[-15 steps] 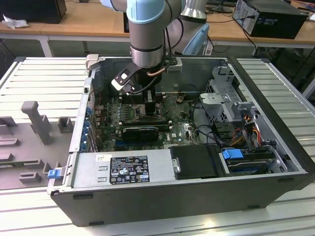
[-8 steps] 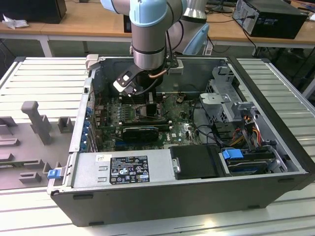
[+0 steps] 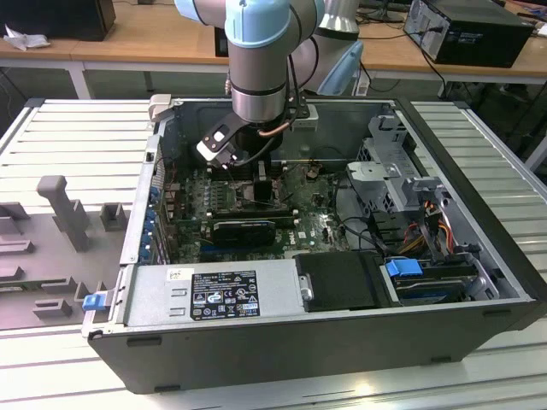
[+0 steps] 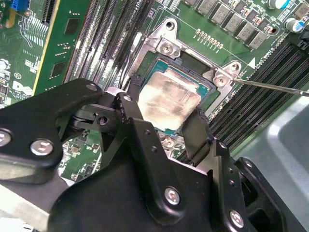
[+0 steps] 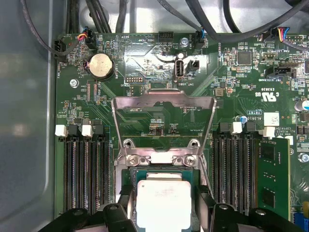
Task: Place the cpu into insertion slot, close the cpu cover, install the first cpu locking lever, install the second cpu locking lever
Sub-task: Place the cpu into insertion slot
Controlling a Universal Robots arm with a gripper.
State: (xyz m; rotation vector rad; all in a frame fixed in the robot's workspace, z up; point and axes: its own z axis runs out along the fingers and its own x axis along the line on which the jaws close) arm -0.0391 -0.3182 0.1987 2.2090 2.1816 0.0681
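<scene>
The cpu (image 5: 163,203) (image 4: 166,96), a square chip with a pale silver top, lies level in the dark-framed insertion slot (image 5: 161,170) (image 4: 193,65). My gripper (image 5: 164,215) (image 4: 164,113) is right over it, one black finger pressed against each of two opposite edges. The cpu cover (image 5: 164,99), a dull silver frame with a large window, stands swung open beyond the slot. A thin metal locking lever (image 4: 270,86) sticks out beside the socket. In the exterior view the arm reaches down into the open computer case, with the gripper (image 3: 256,184) low over the motherboard.
Long black memory slots (image 5: 84,169) (image 5: 236,169) flank the socket closely, and a green memory module (image 5: 273,174) stands in one. A coin battery (image 5: 101,65) and cable bundles lie beyond the cover. The case walls (image 3: 137,213), power supply (image 3: 214,295) and drive cage (image 3: 385,171) hem in the board.
</scene>
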